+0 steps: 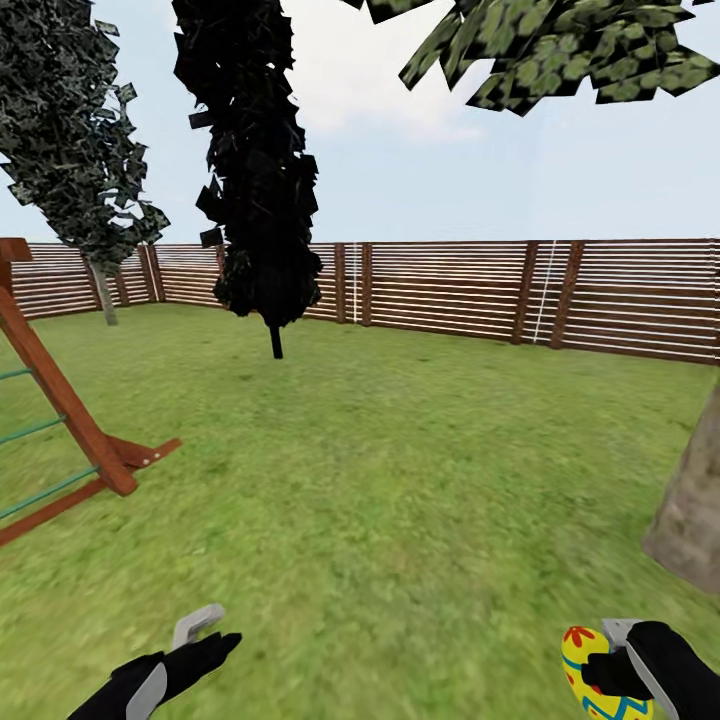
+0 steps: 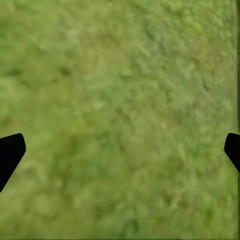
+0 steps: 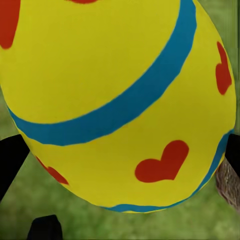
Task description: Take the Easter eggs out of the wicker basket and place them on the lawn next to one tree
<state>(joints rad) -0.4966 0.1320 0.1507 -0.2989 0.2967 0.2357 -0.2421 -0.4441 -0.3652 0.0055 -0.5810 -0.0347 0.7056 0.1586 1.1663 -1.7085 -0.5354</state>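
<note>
Egg (image 3: 120, 100) yellow, blue bands, red hearts | right gripper (image 1: 610, 668) clamps it | left gripper (image 2: 120, 150) spread wide

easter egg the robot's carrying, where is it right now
The Easter egg is clamped in the right gripper at the head view's lower right, above the lawn and near the grey-brown tree trunk at the right edge.

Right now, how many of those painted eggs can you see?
1. A single Easter egg is held between the right gripper's fingers, above the lawn near a tree trunk. The others are out of view.
</note>
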